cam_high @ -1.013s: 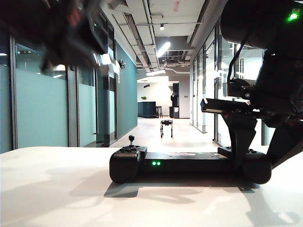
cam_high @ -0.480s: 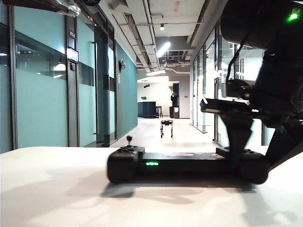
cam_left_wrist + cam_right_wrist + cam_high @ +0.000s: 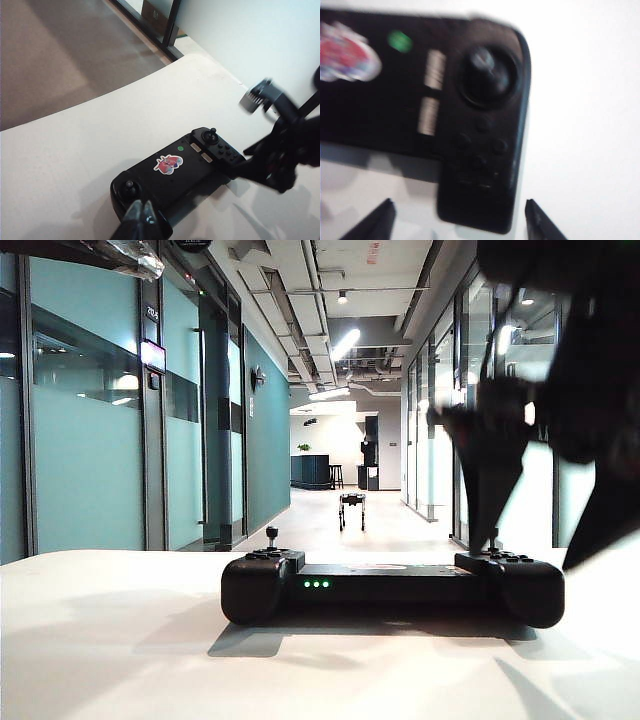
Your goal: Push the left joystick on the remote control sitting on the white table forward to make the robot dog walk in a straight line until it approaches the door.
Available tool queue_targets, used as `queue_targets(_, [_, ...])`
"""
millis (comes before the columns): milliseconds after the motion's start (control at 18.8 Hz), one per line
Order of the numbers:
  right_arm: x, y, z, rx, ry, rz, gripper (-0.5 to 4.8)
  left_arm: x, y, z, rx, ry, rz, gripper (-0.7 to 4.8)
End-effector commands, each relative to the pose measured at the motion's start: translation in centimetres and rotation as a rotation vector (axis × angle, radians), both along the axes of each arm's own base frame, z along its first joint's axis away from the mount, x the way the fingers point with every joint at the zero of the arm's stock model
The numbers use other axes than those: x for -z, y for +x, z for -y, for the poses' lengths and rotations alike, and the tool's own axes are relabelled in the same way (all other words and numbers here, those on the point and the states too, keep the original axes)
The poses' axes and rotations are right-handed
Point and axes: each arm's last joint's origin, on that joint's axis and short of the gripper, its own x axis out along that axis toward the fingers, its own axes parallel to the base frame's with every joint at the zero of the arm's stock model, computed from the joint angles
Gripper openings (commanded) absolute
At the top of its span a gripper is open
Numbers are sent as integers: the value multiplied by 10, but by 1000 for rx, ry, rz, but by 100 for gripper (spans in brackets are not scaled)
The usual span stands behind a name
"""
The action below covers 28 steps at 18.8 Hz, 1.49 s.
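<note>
The remote control point(image 3: 390, 585) lies flat on the white table point(image 3: 100, 640), green dots lit. Its left joystick point(image 3: 271, 533) stands upright and untouched. Far down the corridor stands the robot dog point(image 3: 351, 508). My right gripper point(image 3: 530, 550) hovers open above the controller's right handle, its fingers spread wider than the handle point(image 3: 475, 200) and clear of it. In the left wrist view my left gripper point(image 3: 142, 206) is shut, raised over the controller's point(image 3: 175, 172) left handle, just short of the left joystick point(image 3: 129, 185). It holds nothing.
Glass walls and doors point(image 3: 215, 440) line both sides of the corridor. The table's curved far edge point(image 3: 165, 65) drops to the carpeted floor. The right arm point(image 3: 280, 155) looms over the controller's right end.
The left arm has risen almost out of the exterior view. My right gripper has opened, let go of the right handle and lifted. The controller has shifted slightly left. The robot dog stands where it was.
</note>
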Motion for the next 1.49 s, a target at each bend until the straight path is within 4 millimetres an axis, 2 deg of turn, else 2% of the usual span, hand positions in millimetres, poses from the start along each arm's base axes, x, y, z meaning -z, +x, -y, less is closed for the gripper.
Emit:
queue_targets(53, [-25, 0, 0, -60, -22, 27, 350, -11, -1, -1, -1, -16, 23, -6])
queue_targets(107, [-31, 0, 0, -81, -32, 30, 337, -13, -2, -1, -1, -14, 20, -5])
queue_targets(160, [-39, -1, 0, -106, -51, 32, 269, -16, -3, -1, 0, -11, 14, -6])
queue_targets(266, [-53, -4, 3, -93, -79, 40, -5, -19, -9, -5, 0, -10, 20, -6])
queue_targets(480, [-68, -12, 11, -114, -120, 157, -6, -22, -19, -12, -46, -8, 62, -6])
queue_targets(640, [-77, -20, 17, -122, -75, 273, -6, -13, -27, -17, -75, -16, 99, -6])
queue_targets(799, [-72, -34, 27, -125, 0, 423, -6, 2, -36, -22, -82, -57, 180, -6])
queue_targets(906, [-69, -40, 31, -112, 48, 505, -6, 6, -40, -25, -70, -55, 267, -6])
queue_targets(1066, [-69, -48, 37, -99, 81, 597, -6, 15, -42, -26, -67, -60, 306, -6])
queue_targets(1492, [-70, -50, 39, -98, 87, 627, -5, 41, -40, -25, -69, -115, 405, -6])
